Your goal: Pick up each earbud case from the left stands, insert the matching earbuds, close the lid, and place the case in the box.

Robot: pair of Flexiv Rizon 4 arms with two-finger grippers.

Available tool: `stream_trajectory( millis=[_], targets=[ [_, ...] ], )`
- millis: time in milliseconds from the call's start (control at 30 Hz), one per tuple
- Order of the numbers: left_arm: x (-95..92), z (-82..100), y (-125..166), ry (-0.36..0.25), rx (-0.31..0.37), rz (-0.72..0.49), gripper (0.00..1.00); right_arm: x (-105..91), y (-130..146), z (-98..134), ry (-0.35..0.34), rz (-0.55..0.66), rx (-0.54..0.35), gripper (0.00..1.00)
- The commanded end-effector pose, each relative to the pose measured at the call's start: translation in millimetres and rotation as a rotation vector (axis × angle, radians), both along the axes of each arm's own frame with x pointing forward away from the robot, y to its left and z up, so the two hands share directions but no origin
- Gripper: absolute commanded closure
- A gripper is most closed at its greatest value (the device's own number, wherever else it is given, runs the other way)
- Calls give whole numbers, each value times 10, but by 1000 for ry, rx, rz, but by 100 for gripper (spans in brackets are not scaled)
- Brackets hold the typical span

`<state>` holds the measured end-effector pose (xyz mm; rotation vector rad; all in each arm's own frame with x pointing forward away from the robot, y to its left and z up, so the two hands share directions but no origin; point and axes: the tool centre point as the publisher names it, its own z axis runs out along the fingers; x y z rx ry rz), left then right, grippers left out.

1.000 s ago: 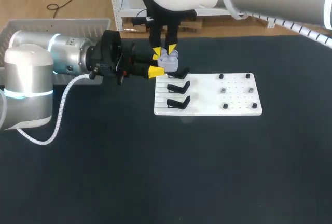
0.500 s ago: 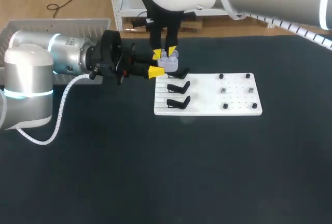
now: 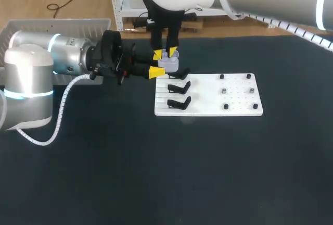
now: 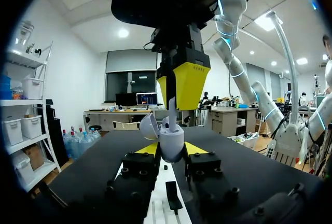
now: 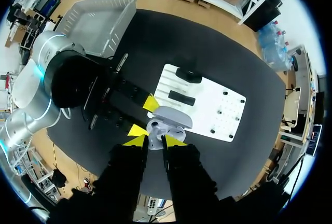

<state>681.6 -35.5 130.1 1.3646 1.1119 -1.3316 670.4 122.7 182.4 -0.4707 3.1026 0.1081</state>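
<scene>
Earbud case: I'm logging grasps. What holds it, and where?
The left gripper clamps the open pale grey earbud case by its lower shell's two sides.

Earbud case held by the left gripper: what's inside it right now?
The earbud case, clamped by the left gripper, has its lid open. A white earbud in the right gripper pokes into it. The case's walls hide the wells, so a second earbud cannot be told.

Nothing legible here. There's faint print on my right gripper's (image 3: pixel 165 53) yellow fingertip (image 4: pixel 184 79), too small to read.
</scene>
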Motion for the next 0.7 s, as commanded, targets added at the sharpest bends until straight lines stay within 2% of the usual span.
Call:
stream_trajectory(
  millis=[33,700],
  targets=[
    [-19,-3,3,-3,-1,5,100,6,1,0,-5,0,3,100],
    [-19,-3,3,-3,-1,5,100,36,31,-53,6,10,10,100]
  ],
)
